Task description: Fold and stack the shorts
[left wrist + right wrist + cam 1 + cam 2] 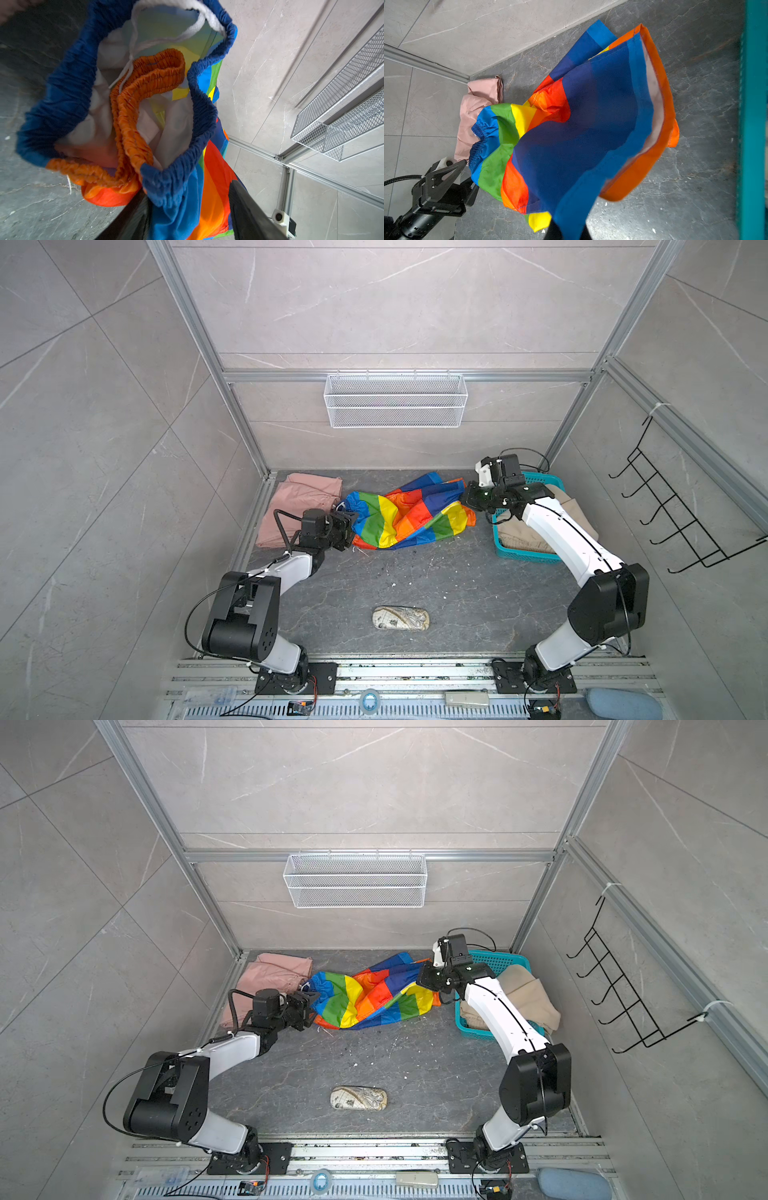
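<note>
The rainbow-striped shorts stretch across the back of the floor between both arms. My right gripper is shut on a blue leg hem and holds it up. My left gripper stands open at the waistband end, with the blue gathered waistband lying loose between its fingers. The dusty pink shorts lie folded at the back left. The beige shorts sit in the teal basket, partly hidden by my right arm.
A small patterned pouch lies near the front middle of the dark floor. A white wire basket hangs on the back wall and a black hook rack on the right wall. Metal frame posts border the floor.
</note>
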`<state>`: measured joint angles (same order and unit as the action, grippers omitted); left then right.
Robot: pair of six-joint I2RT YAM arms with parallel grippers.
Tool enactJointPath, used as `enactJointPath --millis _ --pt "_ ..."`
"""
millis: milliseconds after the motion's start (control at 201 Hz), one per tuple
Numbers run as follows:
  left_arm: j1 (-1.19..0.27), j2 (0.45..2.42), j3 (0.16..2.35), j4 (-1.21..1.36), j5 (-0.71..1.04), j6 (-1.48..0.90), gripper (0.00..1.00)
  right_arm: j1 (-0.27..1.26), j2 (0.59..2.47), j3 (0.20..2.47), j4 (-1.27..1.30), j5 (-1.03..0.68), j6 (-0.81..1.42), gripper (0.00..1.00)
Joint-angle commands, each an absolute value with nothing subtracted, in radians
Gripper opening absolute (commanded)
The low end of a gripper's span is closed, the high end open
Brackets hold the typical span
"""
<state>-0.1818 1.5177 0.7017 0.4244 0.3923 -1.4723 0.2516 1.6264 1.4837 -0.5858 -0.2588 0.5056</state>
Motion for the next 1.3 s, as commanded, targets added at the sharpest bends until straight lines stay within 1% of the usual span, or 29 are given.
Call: enactJointPath --millis 0,130,329,523,752,882,1046,1295 --pt "-0.154 1.530 0.680 0.475 0.362 -1.452 0.60 0.245 1.600 1.508 -0.579 -0.265 0.514 0.00" --pt "-0.134 1.545 0.684 0.490 0.373 -1.434 0.60 0.240 1.597 1.506 -0.582 -0.265 0.511 0.00" --pt "-0.102 1.537 0.693 0.433 0.392 -1.381 0.60 0.230 1.594 1.500 -0.580 -0.270 0.509 0.00" --pt "-0.103 1.564 0.681 0.459 0.403 -1.371 0.60 0.229 1.604 1.503 -0.563 -0.291 0.523 0.00" --pt "-0.105 1.606 0.715 0.468 0.393 -1.338 0.57 0.229 1.602 1.506 -0.565 -0.292 0.523 0.00" --pt "-0.105 1.627 0.717 0.465 0.399 -1.318 0.58 0.227 1.600 1.506 -0.564 -0.290 0.524 0.00" --pt "-0.104 1.609 0.714 0.394 0.388 -1.243 0.59 0.225 1.605 1.506 -0.563 -0.292 0.524 0.00" --pt "-0.114 1.649 0.708 0.445 0.371 -1.236 0.59 0.225 1.611 1.503 -0.549 -0.314 0.535 0.00"
